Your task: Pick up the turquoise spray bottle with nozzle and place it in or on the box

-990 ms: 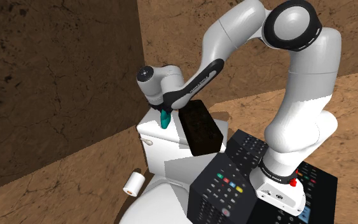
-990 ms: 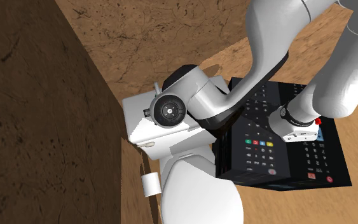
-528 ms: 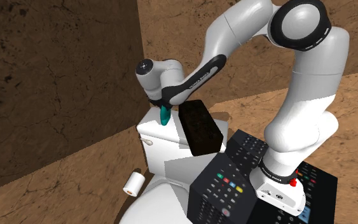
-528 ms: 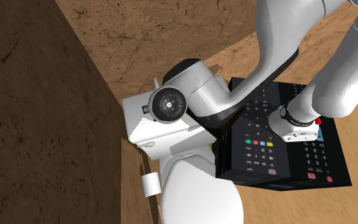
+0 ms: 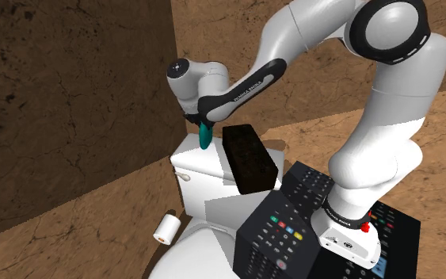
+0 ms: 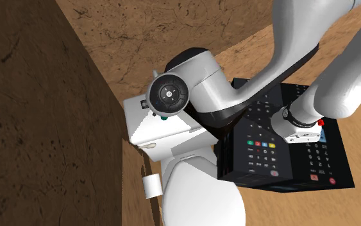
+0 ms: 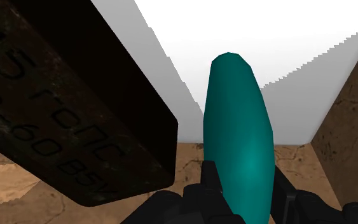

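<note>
Wrist view: grips the teal bottle (image 7: 238,127) in the tool (image 7: 244,188), fingers (image 7: 209,181) pressed tight against both its sides. Holds it, by the shoulder view, hanging over the white tank (image 5: 188,160), just beside the black box (image 5: 249,158) and not touching it.

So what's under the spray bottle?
The white toilet tank top lies under the bottle, black box beside it. The bottle itself covers the spot directly below, so any gap is hidden.
</note>
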